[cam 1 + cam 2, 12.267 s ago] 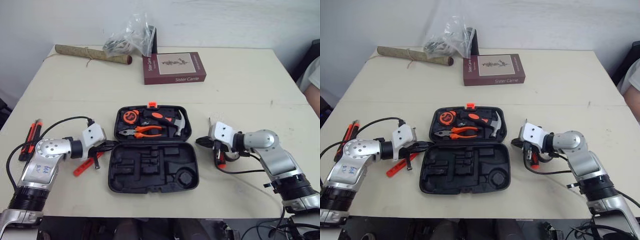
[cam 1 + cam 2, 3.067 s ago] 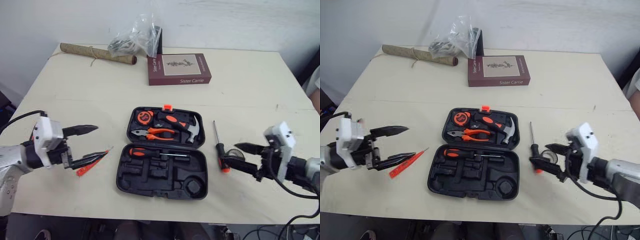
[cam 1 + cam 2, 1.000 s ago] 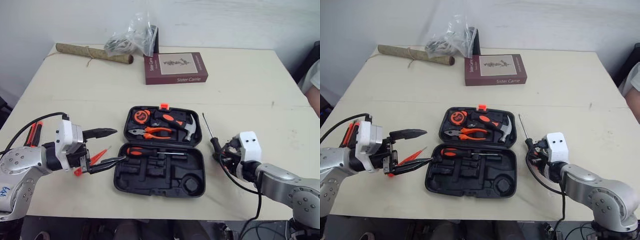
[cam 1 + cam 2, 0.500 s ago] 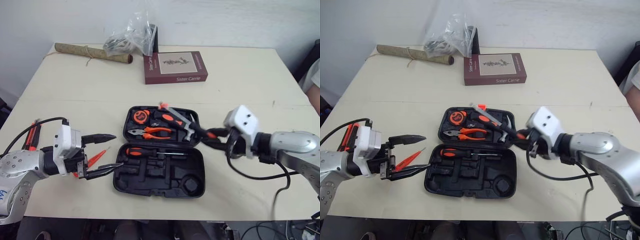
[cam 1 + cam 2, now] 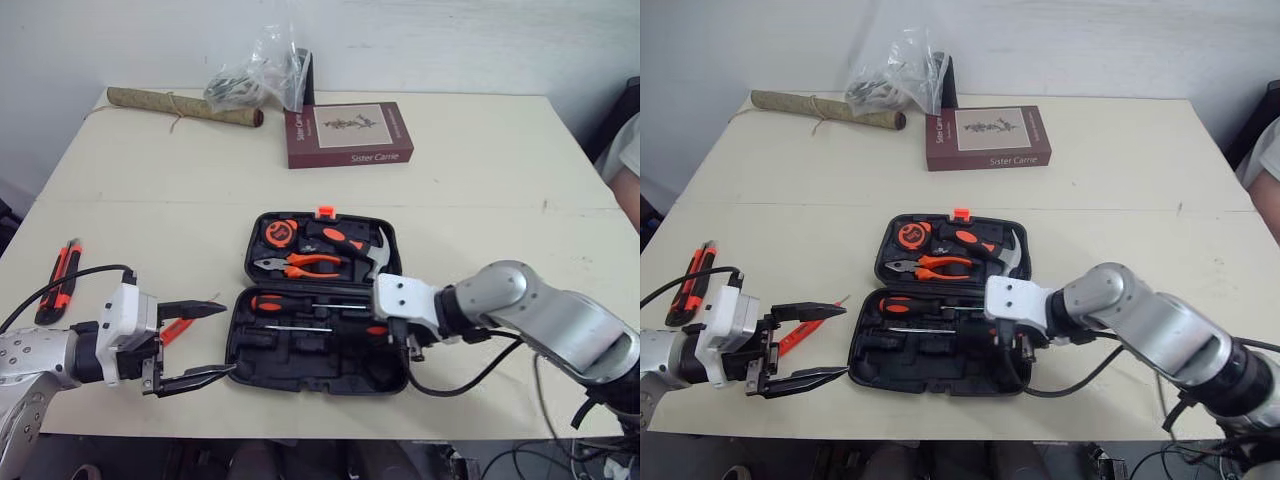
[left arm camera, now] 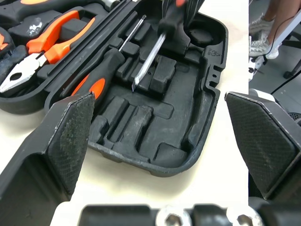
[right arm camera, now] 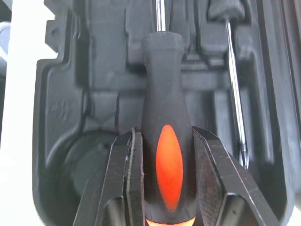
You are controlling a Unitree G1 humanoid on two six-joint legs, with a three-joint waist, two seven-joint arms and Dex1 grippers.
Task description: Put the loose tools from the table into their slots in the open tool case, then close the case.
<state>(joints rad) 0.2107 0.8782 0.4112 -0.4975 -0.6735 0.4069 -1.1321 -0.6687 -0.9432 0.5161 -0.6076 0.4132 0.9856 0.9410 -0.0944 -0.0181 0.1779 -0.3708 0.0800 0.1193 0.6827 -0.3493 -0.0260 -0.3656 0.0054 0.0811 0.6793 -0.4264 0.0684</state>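
The black tool case (image 5: pixel 300 362) lies open mid-table. Its far half holds a tape measure (image 5: pixel 277 233), pliers (image 5: pixel 300 267) and a hammer (image 5: pixel 355 245). One orange-black screwdriver (image 5: pixel 285 302) sits in the near half. My right gripper (image 5: pixel 373 328) is shut on a second screwdriver (image 7: pixel 164 141), held low over the near half with its shaft (image 5: pixel 295 328) pointing left, parallel to the first. My left gripper (image 5: pixel 227 339) hovers wide open at the case's left edge, holding nothing. A thin red tool (image 5: pixel 175 327) lies on the table just beside it.
An orange-black tool (image 5: pixel 62 275) lies at the table's far left edge. At the back are a maroon book (image 5: pixel 348 134), a rolled mat (image 5: pixel 185 105) and a plastic bag (image 5: pixel 260 75). A person (image 5: pixel 630 160) sits past the right edge.
My right gripper has carried the screwdriver from above the case's far right down and left into the near half. My left gripper has drifted slightly toward the near edge.
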